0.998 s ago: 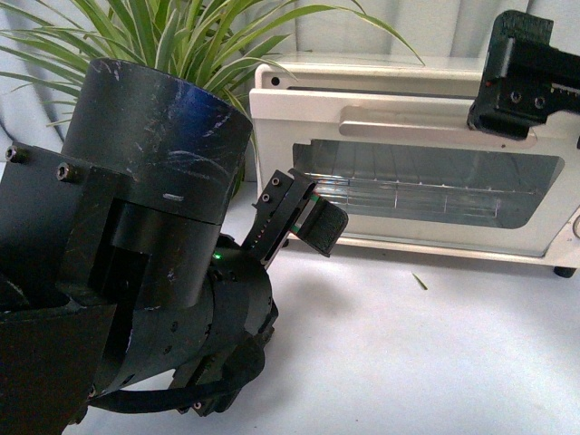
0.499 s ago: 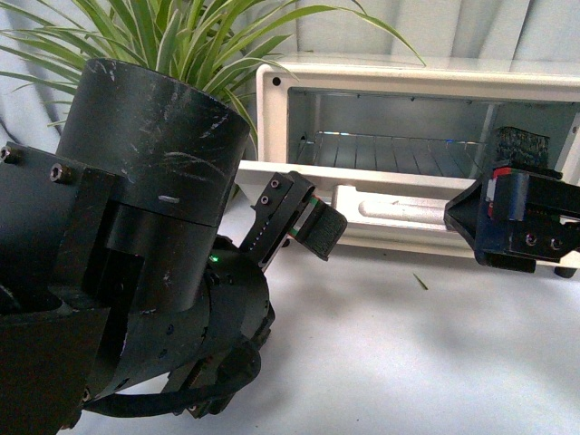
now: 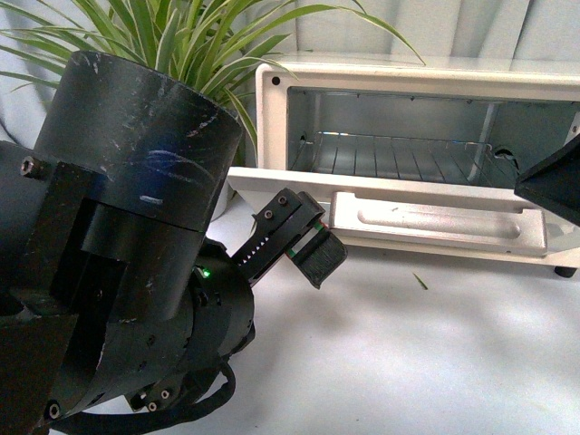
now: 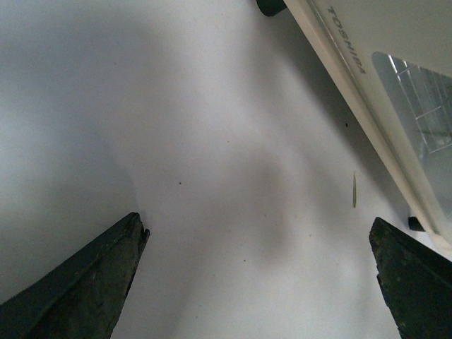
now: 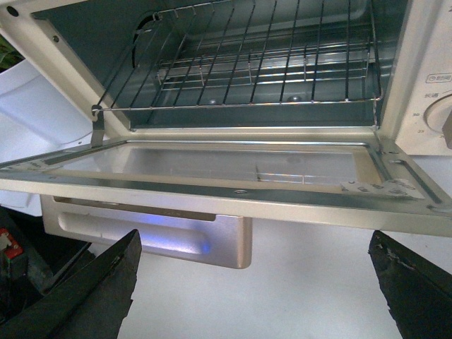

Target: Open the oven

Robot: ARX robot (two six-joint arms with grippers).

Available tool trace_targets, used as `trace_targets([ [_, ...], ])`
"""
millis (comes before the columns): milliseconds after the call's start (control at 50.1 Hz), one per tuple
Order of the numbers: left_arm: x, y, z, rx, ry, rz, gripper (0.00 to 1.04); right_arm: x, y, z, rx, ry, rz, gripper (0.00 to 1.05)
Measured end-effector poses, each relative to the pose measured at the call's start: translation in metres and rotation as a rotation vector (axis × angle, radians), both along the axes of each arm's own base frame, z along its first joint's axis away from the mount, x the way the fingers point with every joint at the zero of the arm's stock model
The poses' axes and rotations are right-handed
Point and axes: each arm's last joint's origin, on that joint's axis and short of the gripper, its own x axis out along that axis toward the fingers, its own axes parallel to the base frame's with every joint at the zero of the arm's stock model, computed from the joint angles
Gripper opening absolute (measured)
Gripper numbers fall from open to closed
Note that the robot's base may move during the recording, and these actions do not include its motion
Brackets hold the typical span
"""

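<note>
So the oven (image 3: 272, 109) sits on the white surface (image 3: 435, 344) with its door (image 5: 212, 166) dropped part of the way down, still tilted out front. The bar handle (image 5: 155, 236) hangs under the door's outer edge. The wire rack (image 5: 268, 63) is plain to see inside the shiny cavity.

The right claw (image 5: 254, 239) hangs in front of the oven, facing the lowered door, spread wide with nothing in it. The left claw (image 4: 258, 222) is also spread wide and empty, near the oven door's corner at the plant (image 3: 181, 36) end. The plant itself stands right beside the oven. A tiny leaf scrap (image 3: 420, 281) lies on the surface just in front of the oven.
</note>
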Motion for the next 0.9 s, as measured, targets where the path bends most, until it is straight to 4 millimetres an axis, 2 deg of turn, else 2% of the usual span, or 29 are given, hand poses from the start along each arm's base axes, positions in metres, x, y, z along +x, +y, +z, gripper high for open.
trace_targets([
  [559, -0.005, 0.005, 0.000, 0.168, -0.032, -0.057, 0.98, 0.003, -0.012, 0.000, 0.017, 0.004, -0.058, 0.95],
  [898, -0.005, 0.004, 0.000, 0.191, -0.036, -0.065, 0.98, -0.005, 0.000, 0.001, -0.043, 0.014, 0.058, 0.95],
])
